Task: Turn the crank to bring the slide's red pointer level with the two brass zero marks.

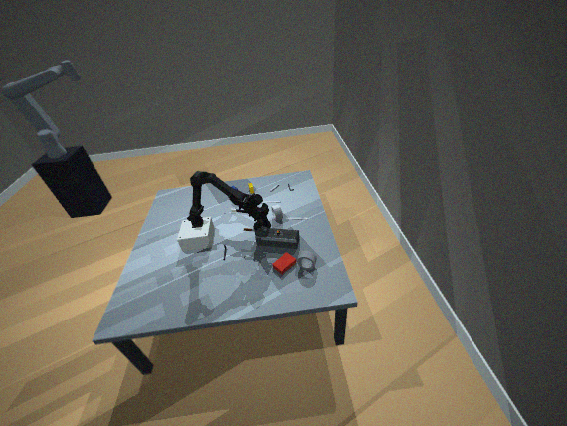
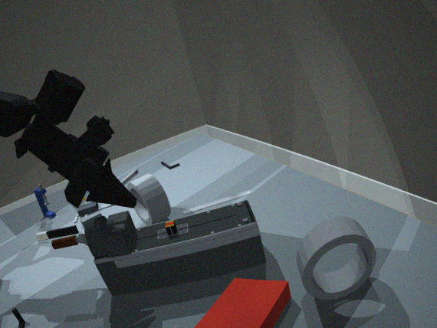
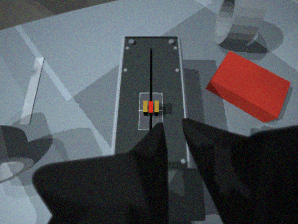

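The dark slide machine (image 1: 279, 243) (image 2: 230, 249) (image 3: 135, 65) stands on the table. Its red pointer (image 2: 170, 223) (image 3: 151, 107) sits in the slot between two brass marks and looks level with them in the wrist view; a tiny offset cannot be told. The crank's brown handle (image 1: 247, 229) (image 2: 64, 242) sticks out at the machine's left end in the exterior view and is outside the wrist view. My gripper (image 2: 133, 204) (image 3: 172, 126) is nearly shut, with a narrow gap and nothing visible in it. It is over the housing end, near the handle. One fingertip is hidden in the exterior view.
A red block (image 1: 284, 263) (image 2: 245, 303) (image 3: 252, 87) and a grey ring (image 1: 307, 264) (image 2: 337, 260) lie beside the machine. Another grey ring (image 1: 277, 214) (image 2: 157, 199) is behind it. A blue clamp-like thing (image 2: 41, 203) and a black-and-white stick (image 2: 63, 232) are near the handle end.
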Robot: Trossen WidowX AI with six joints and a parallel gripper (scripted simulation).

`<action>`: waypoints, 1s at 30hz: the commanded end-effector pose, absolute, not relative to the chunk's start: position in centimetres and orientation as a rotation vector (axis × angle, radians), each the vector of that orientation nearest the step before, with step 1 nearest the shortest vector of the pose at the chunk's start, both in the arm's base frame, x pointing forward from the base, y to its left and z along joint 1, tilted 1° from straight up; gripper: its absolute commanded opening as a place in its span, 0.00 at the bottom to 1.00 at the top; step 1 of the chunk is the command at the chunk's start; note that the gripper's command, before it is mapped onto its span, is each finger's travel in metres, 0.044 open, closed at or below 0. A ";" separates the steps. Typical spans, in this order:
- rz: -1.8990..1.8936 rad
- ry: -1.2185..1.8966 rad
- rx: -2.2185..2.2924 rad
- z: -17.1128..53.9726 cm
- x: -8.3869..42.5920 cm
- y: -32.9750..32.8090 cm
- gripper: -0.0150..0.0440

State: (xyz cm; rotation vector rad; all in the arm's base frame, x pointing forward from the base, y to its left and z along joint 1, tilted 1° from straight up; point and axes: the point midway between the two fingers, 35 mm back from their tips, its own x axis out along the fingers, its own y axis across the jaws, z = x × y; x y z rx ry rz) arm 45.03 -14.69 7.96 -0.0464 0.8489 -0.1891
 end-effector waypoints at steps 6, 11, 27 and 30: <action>-0.189 0.849 -0.046 8.0 45.0 -14.7 0.25; -0.189 0.849 -0.046 8.0 45.0 -14.7 0.25; -0.188 0.849 -0.046 8.0 45.0 -14.7 0.52; -0.188 0.849 -0.046 8.0 45.0 -14.7 0.65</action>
